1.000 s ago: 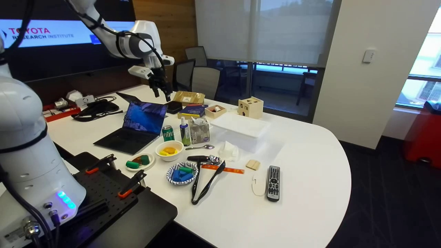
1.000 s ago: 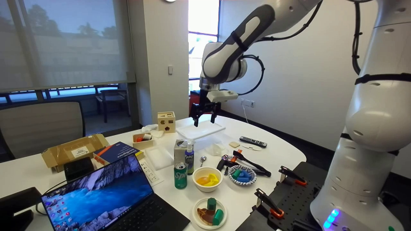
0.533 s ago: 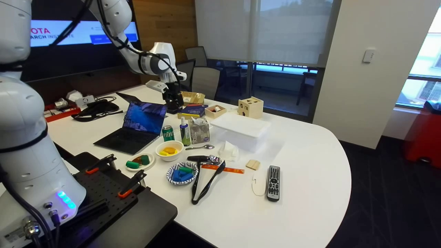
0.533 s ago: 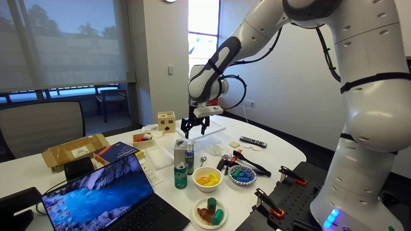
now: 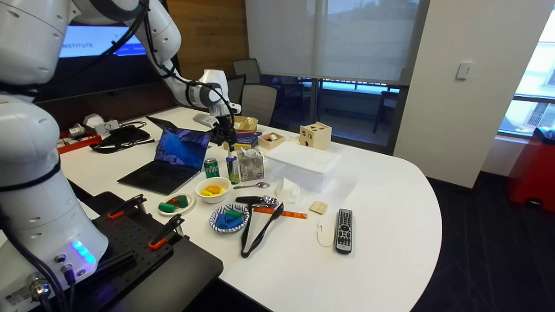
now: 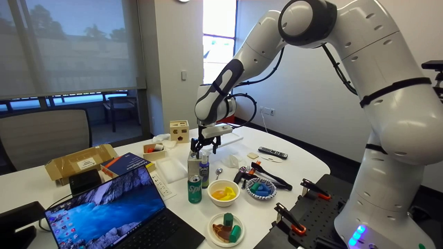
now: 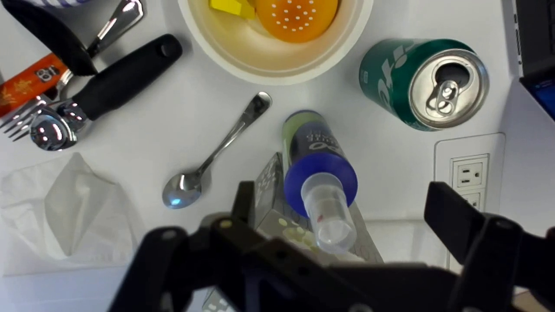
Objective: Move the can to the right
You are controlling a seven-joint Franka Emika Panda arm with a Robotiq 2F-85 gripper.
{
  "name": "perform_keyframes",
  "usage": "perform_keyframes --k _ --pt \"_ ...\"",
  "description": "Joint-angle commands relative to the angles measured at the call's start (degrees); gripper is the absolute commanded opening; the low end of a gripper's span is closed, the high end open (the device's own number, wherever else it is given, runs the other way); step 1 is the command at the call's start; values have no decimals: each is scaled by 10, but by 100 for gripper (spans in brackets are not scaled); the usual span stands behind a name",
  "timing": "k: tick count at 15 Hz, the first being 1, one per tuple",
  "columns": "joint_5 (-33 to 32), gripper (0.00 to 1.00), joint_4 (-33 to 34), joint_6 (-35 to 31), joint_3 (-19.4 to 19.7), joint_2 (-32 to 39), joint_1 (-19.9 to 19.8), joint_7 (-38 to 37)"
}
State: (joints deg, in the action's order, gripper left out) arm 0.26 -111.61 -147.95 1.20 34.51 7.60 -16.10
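Upper right of the wrist view, can (image 7: 425, 84): standing upright, outside the jaws, its drinking hole showing, so I'm wanting it kept level.
Gripper (image 7: 342, 203): hanging across the bottom of the frame, jaws wide apart, clasping nothing, likely because I'm preparing a grasp from above.
Bottle (image 7: 318, 164): showing in the gap, its depth unclear, so I'm judging it a knocking risk.

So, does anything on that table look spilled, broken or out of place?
I see no spill or breakage. The messiest spot is where the tongs lie across an orange strip, and a crumpled white sheet lies nearby like litter. The green can is open at the top, but stands upright.
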Motion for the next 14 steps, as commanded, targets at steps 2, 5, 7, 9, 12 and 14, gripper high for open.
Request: perform_keyframes --k 2,5,7,9,12,14 --pt "2 100 41 17 11 44 10 -14" --pt "4 100 62 21 11 66 9 -12" --pt "3 100 71 23 13 77 11 -14" --pt "1 100 78 23 20 87 15 -21" --pt "3 100 88 25 24 99 14 -23" --pt "4 74 95 25 25 104 14 -22"
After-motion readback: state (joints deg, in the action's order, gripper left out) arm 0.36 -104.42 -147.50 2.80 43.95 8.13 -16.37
